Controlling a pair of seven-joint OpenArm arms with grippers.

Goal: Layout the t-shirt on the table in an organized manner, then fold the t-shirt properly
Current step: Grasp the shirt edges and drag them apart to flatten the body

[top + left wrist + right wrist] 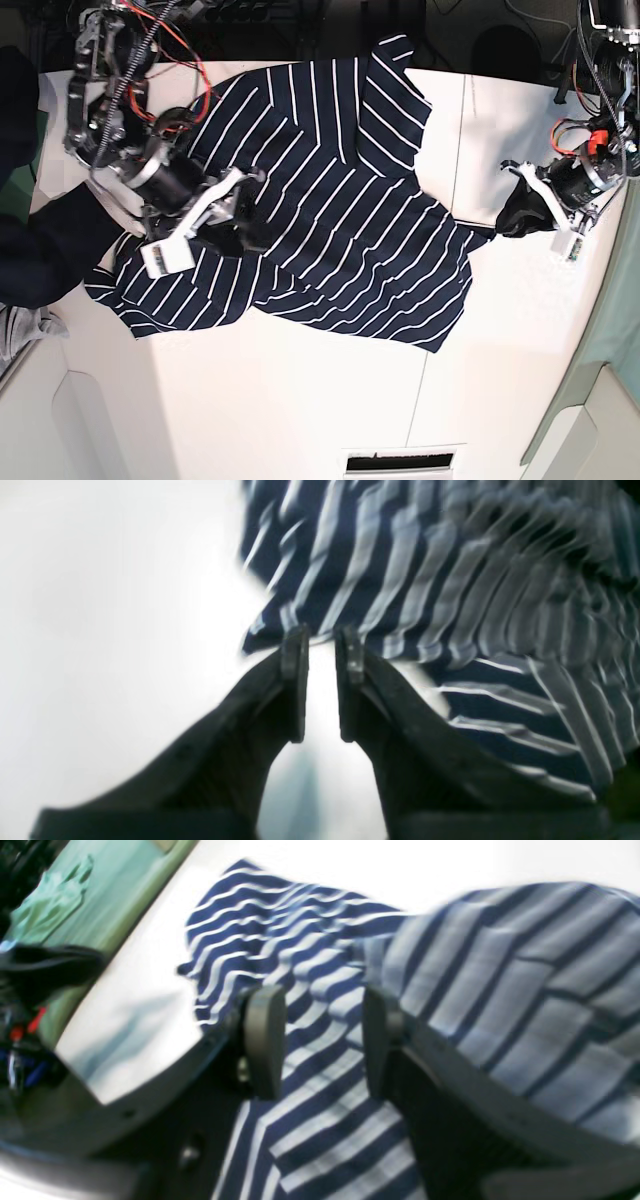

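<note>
On the table, the t-shirt is spread diagonally (no writing legible); the left gripper is held narrowly parted; the right gripper is held apart over fabric.

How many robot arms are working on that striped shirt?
2. The right gripper is over the t-shirt at its left side in the base view; the left gripper is at its right edge.

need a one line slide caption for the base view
Striped t-shirt spread on the white table, right gripper over its sleeve side, left gripper at the opposite edge.
</note>
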